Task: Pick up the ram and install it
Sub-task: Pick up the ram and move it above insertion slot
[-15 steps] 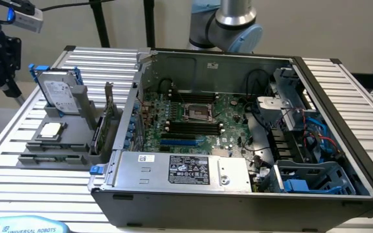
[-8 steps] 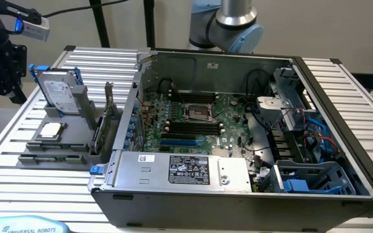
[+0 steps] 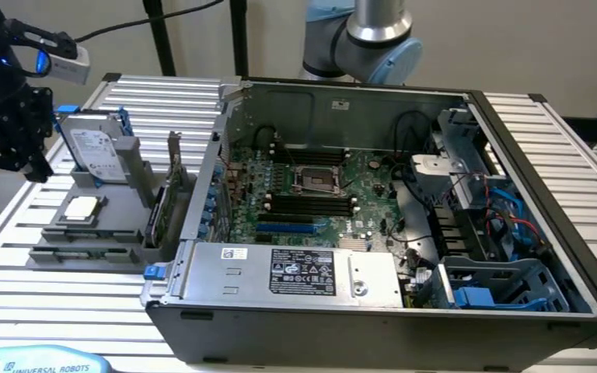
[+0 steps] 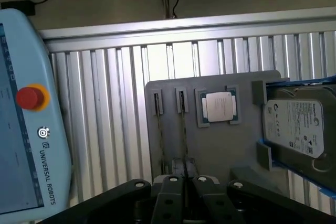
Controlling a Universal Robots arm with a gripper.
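- One light-blue teach pendant (image 3: 29, 361) with a red stop button sits nearest, at the exterior view's left, on the silver slatted aluminium table (image 3: 547, 148).
- Open dark-grey steel computer case (image 3: 382, 326) lies on its side on the table. Labelled silver power supply box (image 3: 288, 272) runs along its near wall.
- Behind that is the green motherboard (image 3: 361, 167), with long black plastic slots (image 3: 309, 203) just near of the square processor socket (image 3: 314, 180).
- Flat grey holder plate (image 3: 44, 233) is just beside the case, on the exterior view's left. Near to far it carries two narrow slots, a square silver processor chip (image 3: 81, 206), then a silver hard drive (image 3: 96, 151) standing tilted in a blue-edged bracket.
- Dark card with metal bracket (image 3: 164, 202) stands on edge at the plate's case side.
- Ram (image 4: 184, 135): thin edge-on strip in the holder slot nearer the processor chip. Can't make out green board or chips.
- Black gripper (image 4: 185, 179) hangs over that slot's end, fingers drawn almost together, nothing between them.
- Grey-and-blue arm joint (image 3: 371, 39) sits farthest, behind the case's far wall.
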